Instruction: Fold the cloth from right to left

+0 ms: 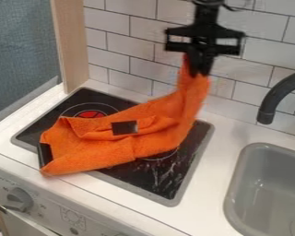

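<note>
An orange cloth (107, 154) is spread unevenly over a black stovetop (156, 182) set into a white bench (221, 156), in front of a wall of white tiles (131, 44). The cloth's right end is raised in a steep, narrow peak, pinched by the black end effector (198, 69) above the back right of the stovetop. Its left part is laid low, with loose folds around a small dark patch (124, 127) and a corner brought down near the stove's front left edge. A red disc (91, 114) is partly covered behind it. The fold appears only begun, since the lifted end has not been laid over the left side. If the end effector were carried left while held this high, the whole cloth could be dragged along, as the left part is held down by little but its own weight. If the end were released too early, it could be dropped back on the right. The slack middle could be bunched rather than doubled, and a crooked fold could be caused by the gathered, narrow hold.
</note>
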You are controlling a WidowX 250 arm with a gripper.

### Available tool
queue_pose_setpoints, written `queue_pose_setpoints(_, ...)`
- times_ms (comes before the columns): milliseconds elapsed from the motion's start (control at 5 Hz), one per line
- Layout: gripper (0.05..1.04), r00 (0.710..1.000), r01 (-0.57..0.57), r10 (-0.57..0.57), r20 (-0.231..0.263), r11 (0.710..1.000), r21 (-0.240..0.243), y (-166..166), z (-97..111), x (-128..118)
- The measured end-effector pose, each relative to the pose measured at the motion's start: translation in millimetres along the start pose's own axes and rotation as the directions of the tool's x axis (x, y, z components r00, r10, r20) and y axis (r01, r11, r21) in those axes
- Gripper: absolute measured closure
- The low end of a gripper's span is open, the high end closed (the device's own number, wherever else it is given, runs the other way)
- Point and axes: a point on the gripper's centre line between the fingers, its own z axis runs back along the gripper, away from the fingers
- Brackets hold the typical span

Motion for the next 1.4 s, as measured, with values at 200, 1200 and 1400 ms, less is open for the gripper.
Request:
queue_pose_setpoints(200, 1.020, 1.000, -0.030, 0.030, -0.001, 1.000, 0.006, 30.1, 9.3, -6.3)
queue_pose_setpoints(1200, 1.020, 0.992, 0.035, -0.026, -0.123, 0.997, 0.069, 93.8, -55.3, -43.1)
queue_pose_setpoints(1400, 0.992, 0.984, 0.056, -0.043, -0.173, 0.996, 0.067, 95.4, -71.9, -49.1)
